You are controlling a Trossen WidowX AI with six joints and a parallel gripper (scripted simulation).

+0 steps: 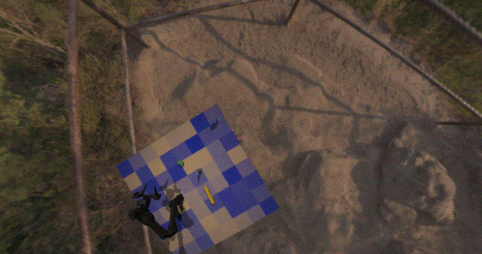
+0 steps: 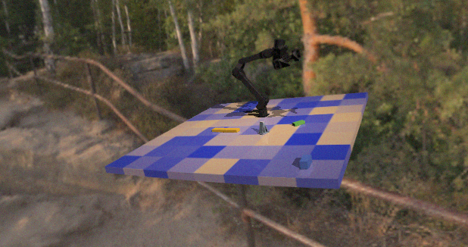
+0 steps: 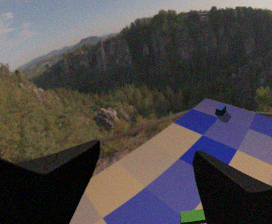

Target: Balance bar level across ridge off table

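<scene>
The yellow bar (image 1: pixel 209 195) (image 2: pixel 226 130) lies flat on the checkered table (image 1: pixel 243 195) (image 2: pixel 202 151). The small grey ridge (image 1: pixel 199 172) (image 2: pixel 262 128) stands upright near it, apart from the bar, with nothing across its top. My gripper (image 1: pixel 150 186) (image 2: pixel 295 57) (image 3: pixel 147 152) is open and empty, high above the table on the arm's side, well away from both bar and ridge. Its two dark fingers stand wide apart in the wrist view, where neither bar nor ridge shows.
A small green block (image 1: pixel 180 163) (image 2: pixel 298 123) (image 3: pixel 192 216) lies on the table near the ridge, on the side away from the bar. A blue block (image 1: pixel 214 123) (image 2: pixel 305 161) (image 3: pixel 220 110) sits near the table's far corner.
</scene>
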